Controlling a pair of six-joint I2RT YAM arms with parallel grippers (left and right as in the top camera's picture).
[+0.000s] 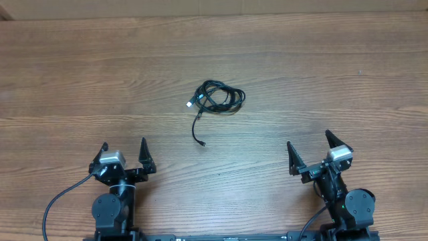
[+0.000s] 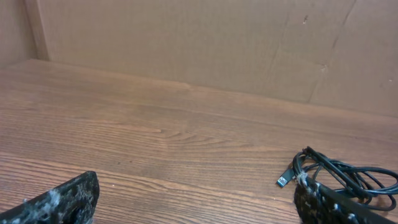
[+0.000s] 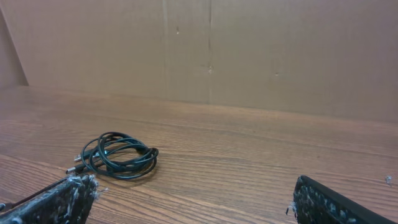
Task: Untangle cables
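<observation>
Thin black coiled cables (image 1: pixel 221 100), one plug tip silver; brown wood-grain tabletop (image 1: pixel 73 80) with darker streaks; plain tan cardboard back wall (image 3: pixel 261 50); right gripper (image 3: pixel 196 186) black, flecked white.

Table (image 1: pixel 67 80): smooth, matt wood grain. Cables (image 1: pixel 221 97): black, slightly glossy jackets; one plug (image 2: pixel 283 181) is bright metal. Rear wall (image 3: pixel 249 50): matt brown cardboard. Fingers (image 2: pixel 68 198): black, rough, flecked white.

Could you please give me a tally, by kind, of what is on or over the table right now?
bundle of black cables: 1 (the cords in it are too tangled to count)
Grippers: 2, the left gripper and the right gripper, both open
Total: 3
</observation>
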